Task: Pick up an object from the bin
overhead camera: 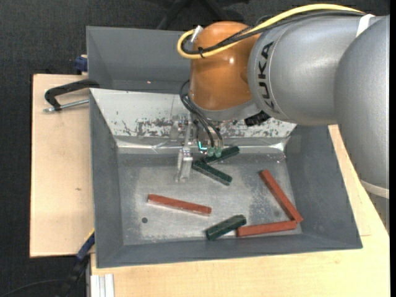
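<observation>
My gripper [184, 167] hangs below the orange wrist cover at the back middle of the bin, low over the floor. Just to its right lies a dark green bar [213, 171], slanting down to the right, its upper end close to the gripper. A second dark green bar [224, 153] lies behind it, partly hidden by the gripper's body. In front of the gripper a long red bar [179, 205] rests flat on the floor, apart from it.
At the right a red bar [280, 194] runs diagonally toward the front right corner, where it meets another red bar [266, 229]. A short dark green block [226, 226] touches that bar's left end. The arm covers the bin's back right.
</observation>
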You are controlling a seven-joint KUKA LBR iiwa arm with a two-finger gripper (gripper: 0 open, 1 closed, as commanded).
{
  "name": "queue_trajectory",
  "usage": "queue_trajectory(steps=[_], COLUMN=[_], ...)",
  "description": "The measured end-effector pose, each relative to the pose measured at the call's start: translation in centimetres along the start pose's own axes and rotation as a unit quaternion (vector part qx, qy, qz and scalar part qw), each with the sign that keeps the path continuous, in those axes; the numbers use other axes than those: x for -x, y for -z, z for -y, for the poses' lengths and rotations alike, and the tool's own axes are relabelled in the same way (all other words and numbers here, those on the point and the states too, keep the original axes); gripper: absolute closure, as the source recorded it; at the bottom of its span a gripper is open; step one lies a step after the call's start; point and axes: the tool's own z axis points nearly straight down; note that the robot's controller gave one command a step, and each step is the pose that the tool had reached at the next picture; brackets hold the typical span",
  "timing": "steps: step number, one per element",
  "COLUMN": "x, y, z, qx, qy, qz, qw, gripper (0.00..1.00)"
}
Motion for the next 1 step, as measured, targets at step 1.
queue_trajectory(steps=[1], x=[-5.65], y=[-10.38], z=[-2.89], qx=[0.000], qy=[-0.031], qz=[-0.0011], qw=[0.9995], gripper=[0.00])
